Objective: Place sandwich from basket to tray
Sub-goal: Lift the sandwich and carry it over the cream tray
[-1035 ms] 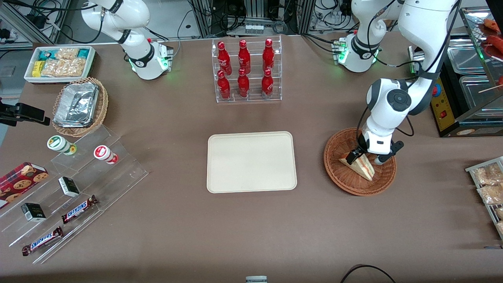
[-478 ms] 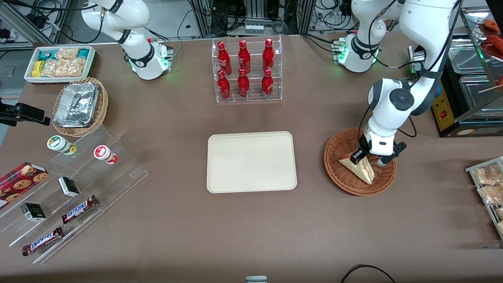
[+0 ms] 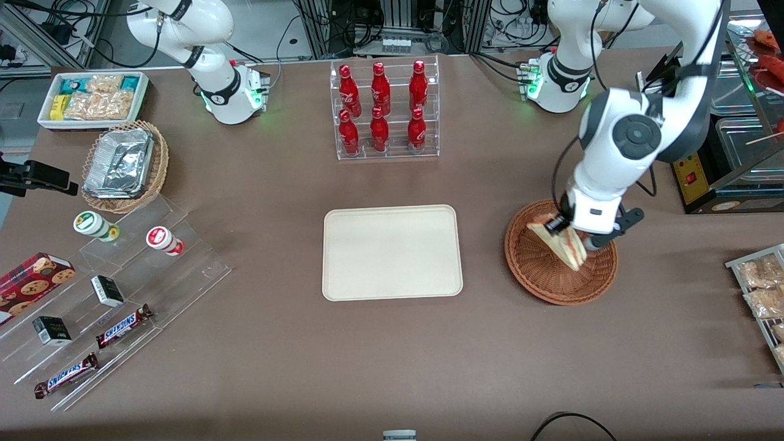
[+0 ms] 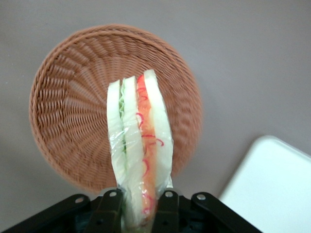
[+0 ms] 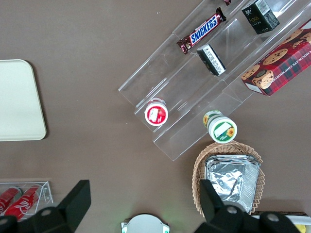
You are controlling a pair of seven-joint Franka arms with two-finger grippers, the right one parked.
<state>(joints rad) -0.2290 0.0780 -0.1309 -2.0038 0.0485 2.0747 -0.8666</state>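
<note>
A: One sandwich (image 3: 562, 244), pinched at its wide end by the gripper (image 4: 137, 213), fingers (image 4: 111, 209) closed tight on the wrap.
B: Where is it?
A: Above the basket (image 3: 539, 272), clear of the weave, tip hanging down over the bowl.
B: Tray?
A: Tray (image 3: 392, 252) sits flat on the bench (image 3: 392, 355), well apart from the basket, toward the parked arm's end.

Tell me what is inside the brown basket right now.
Nothing rests in the basket: bare weave shows. The claw, shut on the sandwich, holds it above; the weave directly beneath is hidden.
</note>
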